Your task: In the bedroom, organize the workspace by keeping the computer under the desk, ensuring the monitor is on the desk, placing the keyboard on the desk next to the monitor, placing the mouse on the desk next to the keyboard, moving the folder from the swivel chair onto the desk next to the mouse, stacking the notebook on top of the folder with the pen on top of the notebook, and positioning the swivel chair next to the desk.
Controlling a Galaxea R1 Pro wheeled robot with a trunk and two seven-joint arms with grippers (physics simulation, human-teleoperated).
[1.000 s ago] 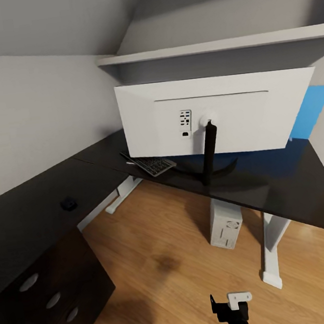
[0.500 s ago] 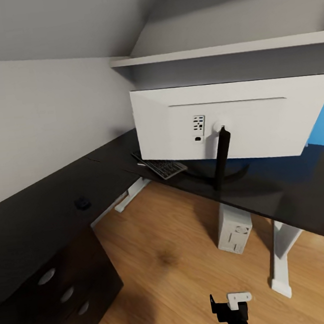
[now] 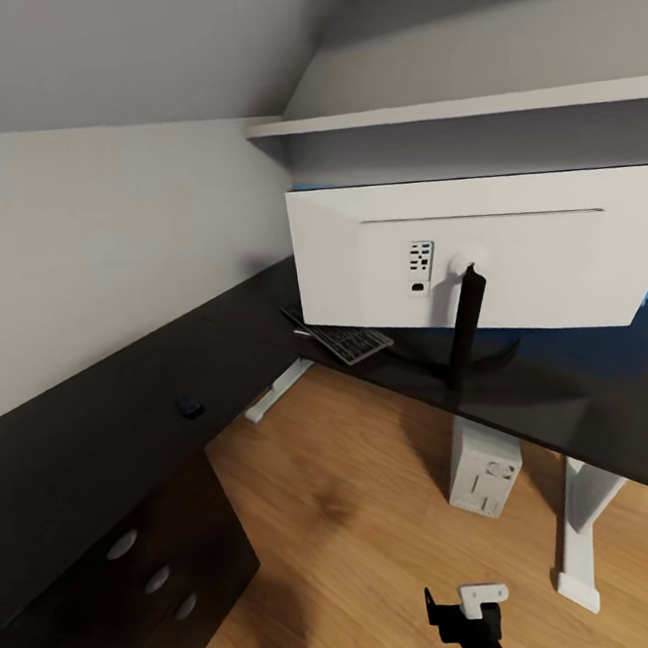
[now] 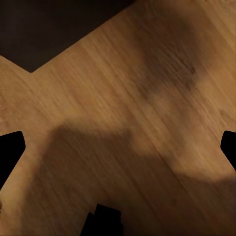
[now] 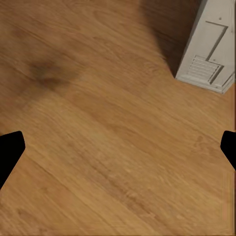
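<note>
1. Bedroom corner under a sloping ceiling, warm wooden floor (image 3: 327,525) below, and the robot looks into the crook of the L-shaped desk (image 3: 66,444).
2. At far left, the black drawer unit (image 3: 151,575) with its round silver knobs holds up that wing of the glossy top.
3. On that wing sits a small dark object (image 3: 190,408), likely the mouse, well apart from everything else.
4. Moving right, the keyboard (image 3: 341,338) lies flat on the desk, its far end tucked behind the monitor (image 3: 476,246), which stands on its slim black stand showing its white back.
5. Below, the white computer tower (image 3: 484,471) stands on the floor under the desk, where the task wants it.
6. Blue shows at the monitor's right edge; I cannot tell what it is.
7. Low in the head view, the right arm (image 3: 468,615) hangs down, presumably stowed for driving.
8. Both wrist cameras stare at floor, with fingertips (image 4: 10,150) set wide apart on the left, and the same on the right (image 5: 10,147), gripping nothing.
</note>
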